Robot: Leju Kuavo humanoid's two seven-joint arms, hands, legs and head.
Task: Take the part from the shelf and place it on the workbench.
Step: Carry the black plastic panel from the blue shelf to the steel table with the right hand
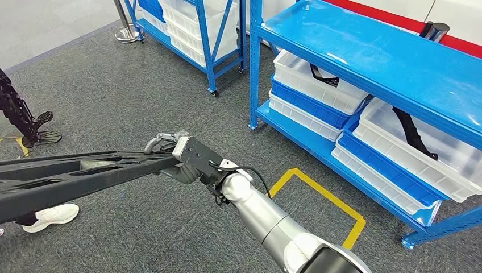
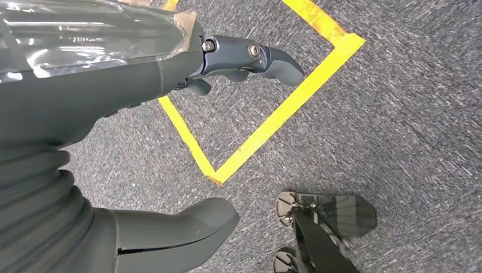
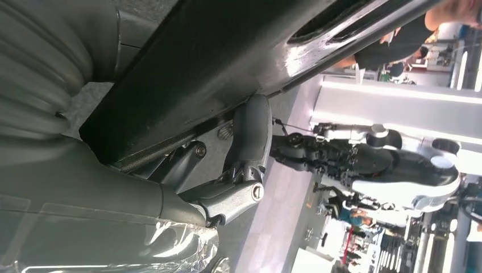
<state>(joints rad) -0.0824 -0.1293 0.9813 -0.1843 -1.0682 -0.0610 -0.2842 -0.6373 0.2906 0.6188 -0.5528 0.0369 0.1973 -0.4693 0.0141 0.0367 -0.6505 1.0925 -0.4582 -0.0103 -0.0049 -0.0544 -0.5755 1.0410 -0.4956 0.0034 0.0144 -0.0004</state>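
Observation:
A long black frame-like part stretches across the head view from its left edge to the middle, level above the grey carpet. My right hand grips its right end, with the silver arm coming in from the lower right. In the right wrist view the part lies across the palm and a grey finger curls up against its underside. In the left wrist view my left hand hangs over the floor with its thumb and fingers apart, holding nothing.
A blue shelf rack stands to the right with white and blue bins, some holding black parts. Another rack stands further back. A yellow tape square marks the carpet. A person's white shoe and another robot's black legs are on the left.

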